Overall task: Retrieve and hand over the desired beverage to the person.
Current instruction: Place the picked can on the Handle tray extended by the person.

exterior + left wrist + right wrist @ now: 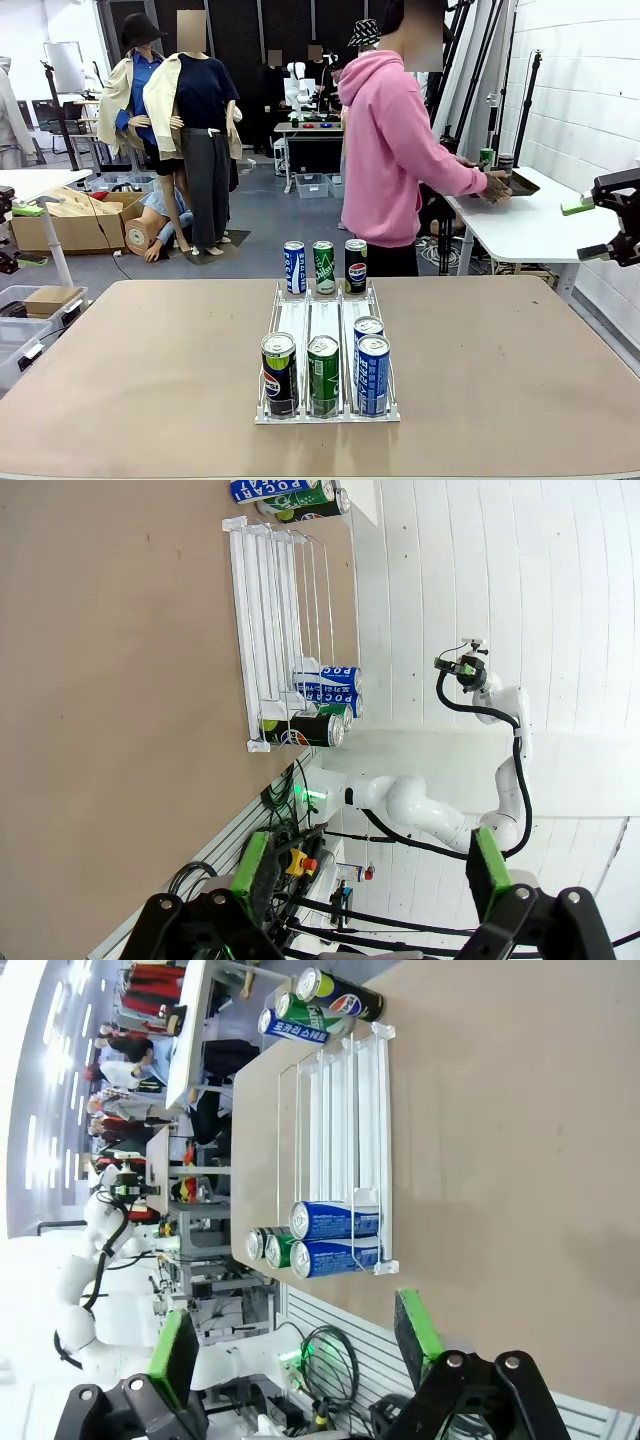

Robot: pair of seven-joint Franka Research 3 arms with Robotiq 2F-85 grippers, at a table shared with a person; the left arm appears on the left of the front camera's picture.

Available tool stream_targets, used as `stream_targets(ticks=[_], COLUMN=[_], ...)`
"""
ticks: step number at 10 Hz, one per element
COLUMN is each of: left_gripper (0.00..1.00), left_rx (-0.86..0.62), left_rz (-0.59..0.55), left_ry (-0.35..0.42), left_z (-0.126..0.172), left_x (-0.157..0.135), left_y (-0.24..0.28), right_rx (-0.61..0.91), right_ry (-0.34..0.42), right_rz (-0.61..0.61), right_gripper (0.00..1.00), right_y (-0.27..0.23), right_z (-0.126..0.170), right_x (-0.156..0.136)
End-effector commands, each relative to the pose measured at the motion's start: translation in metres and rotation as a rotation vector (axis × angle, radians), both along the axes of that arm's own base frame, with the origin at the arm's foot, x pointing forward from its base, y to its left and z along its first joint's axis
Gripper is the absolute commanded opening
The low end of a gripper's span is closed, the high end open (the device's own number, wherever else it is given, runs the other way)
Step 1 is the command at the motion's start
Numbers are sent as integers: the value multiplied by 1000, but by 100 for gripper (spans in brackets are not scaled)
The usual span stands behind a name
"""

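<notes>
A white wire can rack (310, 315) stands mid-table. At its near end are a black Pepsi can (279, 372), a green can (322, 373) and two blue cans (372, 372), one behind the other. At its far end stand a blue can (294, 267), a green can (324, 267) and a black Pepsi can (356, 265). The person (390, 150) in a pink hoodie stands beyond the table, turned to a side table. My left gripper (30, 235) (370, 880) hangs open off the table's left side. My right gripper (600, 228) (295, 1345) hangs open off the right side. Both hold nothing.
A white side table (530, 225) with cans stands at the right, under the person's hands. Cardboard boxes (75, 215) and plastic bins (20, 320) sit on the floor at the left. The brown tabletop (150, 370) is bare on both sides of the rack.
</notes>
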State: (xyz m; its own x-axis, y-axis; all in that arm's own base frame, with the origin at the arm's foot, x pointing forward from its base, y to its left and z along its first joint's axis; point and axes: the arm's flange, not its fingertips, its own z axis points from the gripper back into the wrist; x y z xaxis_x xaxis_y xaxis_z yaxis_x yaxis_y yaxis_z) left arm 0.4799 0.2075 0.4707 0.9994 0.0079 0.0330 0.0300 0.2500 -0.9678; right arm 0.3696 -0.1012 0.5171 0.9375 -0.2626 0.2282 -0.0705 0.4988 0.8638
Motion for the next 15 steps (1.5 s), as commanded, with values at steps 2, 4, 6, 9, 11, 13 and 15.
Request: stream_targets(ticks=[2, 4, 6, 9, 11, 13, 15], left_gripper=[100, 100, 100, 100, 100, 100, 100], left_rx=[3, 3, 3, 3, 3, 3, 3], left_rz=[6, 6, 6, 6, 6, 6, 6], left_ry=[-3, -3, -3, -3, -3, -3, -3], left_z=[1, 1, 1, 1, 1, 1, 1], left_x=[-3, -3, -3, -3, -3, -3, -3], left_y=[-1, -1, -1, -1, -1, -1, -1], right_rx=[-15, -15, -15, -15, -15, -15, -15], right_ry=[9, 9, 9, 9, 9, 9, 9], right_rz=[2, 2, 2, 2, 2, 2, 2], right_gripper=[100, 100, 100, 100, 100, 100, 100], right_y=[2, 2, 2, 2, 2, 2, 2], right_z=[0, 0, 0, 0, 0, 0, 0], right_x=[2, 2, 2, 2, 2, 2, 2])
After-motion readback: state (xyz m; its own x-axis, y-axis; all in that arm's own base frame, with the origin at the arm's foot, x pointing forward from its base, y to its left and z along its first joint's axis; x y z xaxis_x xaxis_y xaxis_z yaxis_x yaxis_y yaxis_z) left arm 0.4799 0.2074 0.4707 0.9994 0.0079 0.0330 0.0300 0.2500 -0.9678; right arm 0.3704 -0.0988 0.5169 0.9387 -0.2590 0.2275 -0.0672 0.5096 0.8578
